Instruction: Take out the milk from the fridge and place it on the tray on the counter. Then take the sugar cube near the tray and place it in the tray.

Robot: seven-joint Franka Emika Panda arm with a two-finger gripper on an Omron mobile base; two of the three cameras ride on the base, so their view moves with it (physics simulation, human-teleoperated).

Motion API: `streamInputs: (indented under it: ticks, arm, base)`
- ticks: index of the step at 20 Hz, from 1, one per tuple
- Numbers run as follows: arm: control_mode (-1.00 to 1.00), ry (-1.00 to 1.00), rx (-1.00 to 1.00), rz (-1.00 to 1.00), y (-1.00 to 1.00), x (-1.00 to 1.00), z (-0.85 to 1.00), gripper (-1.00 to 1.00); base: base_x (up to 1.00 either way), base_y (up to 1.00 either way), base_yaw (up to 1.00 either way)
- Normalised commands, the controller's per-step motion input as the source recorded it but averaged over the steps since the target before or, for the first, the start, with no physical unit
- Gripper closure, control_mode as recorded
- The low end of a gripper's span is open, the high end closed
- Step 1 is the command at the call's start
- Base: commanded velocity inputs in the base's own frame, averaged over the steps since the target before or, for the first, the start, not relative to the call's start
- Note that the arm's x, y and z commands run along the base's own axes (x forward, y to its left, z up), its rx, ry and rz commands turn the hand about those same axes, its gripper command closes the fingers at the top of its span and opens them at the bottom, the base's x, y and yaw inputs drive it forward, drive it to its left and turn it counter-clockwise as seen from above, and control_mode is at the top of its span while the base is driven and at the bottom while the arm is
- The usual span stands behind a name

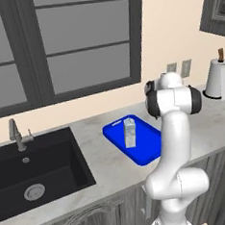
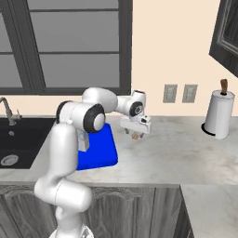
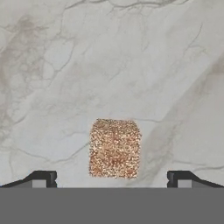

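Looking from left to right, I see one black sink [image 1: 37,169] with one tap [image 1: 17,135], then one blue tray [image 1: 149,147], then the robot's gripper [image 2: 135,135], and then one roll of paper towels [image 2: 218,116] far off to the right, all on the one grey counter [image 2: 186,153]. One milk carton [image 1: 129,132] stands upright inside the tray, so I think that part of the job is done. One sugar cube [image 3: 114,148] sits on the bare counter just beside the tray, on its right side. The gripper hangs right over the cube with its two fingers spread wide and nothing in them, and the cube sits between the fingertips [image 3: 43,178] in the hand view. Here is what could go wrong. The cube is very small, so if the hand does not go low enough, the fingers may shut above it and catch nothing. If the hand comes down a bit off to one side, a finger may bump the cube and push it away. If the squeeze is weak, the cube may slip out on the way over. The milk is tall, so the arm may knock it down if it swings too low over the tray.
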Motion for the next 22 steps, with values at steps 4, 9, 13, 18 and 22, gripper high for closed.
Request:
streamInputs:
  ticks: [4, 9, 13, 18, 22]
  arm:
    - [-1.0, -0.02, 0.0, 0.0, -0.1, 0.12, -0.18, -1.0]
    - [-1.0, -0.01, 0.0, 0.0, -0.1, 0.12, -0.17, -1.0]
    - [-1.0, -0.01, 0.0, 0.0, -0.01, 0.09, -0.18, -1.0]
    - [-1.0, -0.03, 0.01, 0.0, 0.0, -0.15, -0.03, -1.0]
    - [-1.0, 0.0, 0.02, 0.0, 0.0, -0.25, 0.0, -1.0]
  base:
    - [0.0, 0.0, 0.0]
    - [0.0, 0.0, 0.0]
    - [0.0, 0.0, 0.0]
    - [0.0, 0.0, 0.0]
    - [0.0, 0.0, 0.0]
